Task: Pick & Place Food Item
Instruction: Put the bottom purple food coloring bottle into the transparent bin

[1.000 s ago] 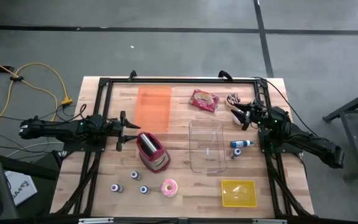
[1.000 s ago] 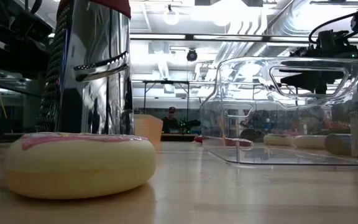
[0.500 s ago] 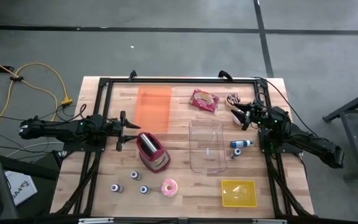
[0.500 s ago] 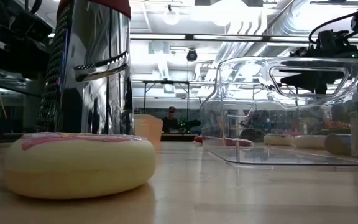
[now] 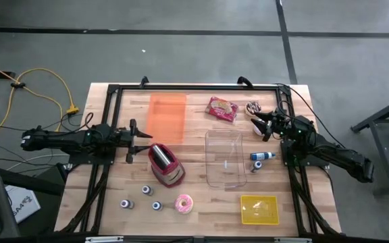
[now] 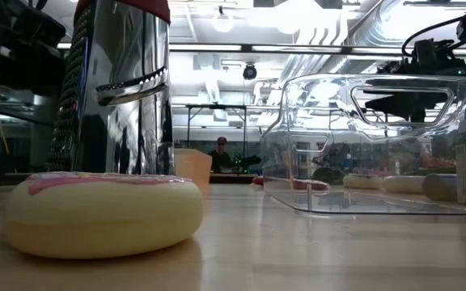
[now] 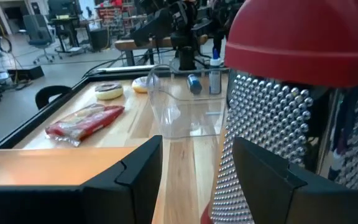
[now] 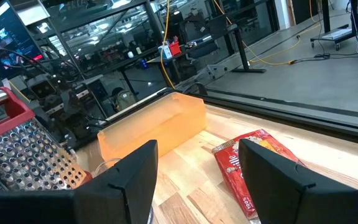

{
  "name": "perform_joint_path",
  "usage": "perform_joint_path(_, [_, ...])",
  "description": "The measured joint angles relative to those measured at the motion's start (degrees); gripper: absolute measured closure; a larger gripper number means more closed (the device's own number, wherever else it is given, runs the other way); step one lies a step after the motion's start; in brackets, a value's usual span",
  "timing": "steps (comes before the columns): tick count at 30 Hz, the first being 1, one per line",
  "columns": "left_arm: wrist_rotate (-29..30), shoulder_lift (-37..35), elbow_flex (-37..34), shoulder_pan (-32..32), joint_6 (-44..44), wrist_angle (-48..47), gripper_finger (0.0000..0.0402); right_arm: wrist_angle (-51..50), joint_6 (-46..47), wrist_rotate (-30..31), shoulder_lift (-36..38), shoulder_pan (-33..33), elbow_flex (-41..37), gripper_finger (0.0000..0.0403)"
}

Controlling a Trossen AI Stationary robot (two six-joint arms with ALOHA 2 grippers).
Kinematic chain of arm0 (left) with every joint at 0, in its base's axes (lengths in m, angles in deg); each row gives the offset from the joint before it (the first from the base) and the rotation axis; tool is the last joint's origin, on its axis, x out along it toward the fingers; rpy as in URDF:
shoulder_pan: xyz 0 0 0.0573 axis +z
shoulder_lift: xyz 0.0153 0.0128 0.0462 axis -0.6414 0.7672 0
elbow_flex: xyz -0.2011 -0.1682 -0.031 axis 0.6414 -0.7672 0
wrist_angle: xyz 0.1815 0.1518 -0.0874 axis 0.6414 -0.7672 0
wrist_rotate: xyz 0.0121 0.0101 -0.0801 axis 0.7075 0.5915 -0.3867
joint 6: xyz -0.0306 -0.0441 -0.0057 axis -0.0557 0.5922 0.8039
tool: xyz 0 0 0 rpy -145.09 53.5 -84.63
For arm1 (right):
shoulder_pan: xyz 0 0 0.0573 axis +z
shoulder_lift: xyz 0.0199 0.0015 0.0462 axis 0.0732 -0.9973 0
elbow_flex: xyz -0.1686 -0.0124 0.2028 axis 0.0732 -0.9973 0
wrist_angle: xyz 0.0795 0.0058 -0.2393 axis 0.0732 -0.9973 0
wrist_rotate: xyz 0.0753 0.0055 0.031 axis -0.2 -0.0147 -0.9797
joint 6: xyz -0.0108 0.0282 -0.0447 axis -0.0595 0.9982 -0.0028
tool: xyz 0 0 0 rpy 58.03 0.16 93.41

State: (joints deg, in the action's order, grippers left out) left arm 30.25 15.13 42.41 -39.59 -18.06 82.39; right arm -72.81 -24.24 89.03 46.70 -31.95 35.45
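left gripper [image 5: 132, 141]: jaws released, empty, just beside the red-topped grater [image 5: 165, 164]
right gripper [image 5: 256, 123]: jaws released, empty, near the far right bench [image 5: 194, 192] edge
red food packet [image 5: 221, 109]: lying flat beyond the clear bin [image 5: 223, 158]

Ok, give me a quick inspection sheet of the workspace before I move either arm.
Surface: wooden table, black frame around it.
Job's things: red snack packet at the far side; pink-iced donut near the front edge; clear bin in the middle, looks empty.
Clutter: red-topped grater, orange bin, yellow tray, four small jars, blue-capped bottle.
Grippers: left gripper open beside the grater; right gripper open, facing the packet; neither holds anything.
Cables: yellow cable on the floor, left.
Surroundings: grey floor; a person far behind the table.
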Motion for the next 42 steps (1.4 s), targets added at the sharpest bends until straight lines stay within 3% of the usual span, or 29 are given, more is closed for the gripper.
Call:
perform_joint_path(13, [3.3, 0.0, 5.9, 0.0, -0.7, -0.6, 0.0214, 0.0, 0.0, 0.0, 0.0, 0.0, 0.0, 0.0192])
perform_joint_path(29, [5.4, 0.0, 20.7, -0.1, 3.5, -20.5, 0.0214, 0.0, 0.0, 0.0, 0.0, 0.0, 0.0, 0.0192])
perform_joint_path(42, [3.0, 1.3, 30.8, -0.1, 14.9, -36.9, 0.0214, 0.0, 0.0, 0.0, 0.0, 0.0, 0.0, 0.0192])
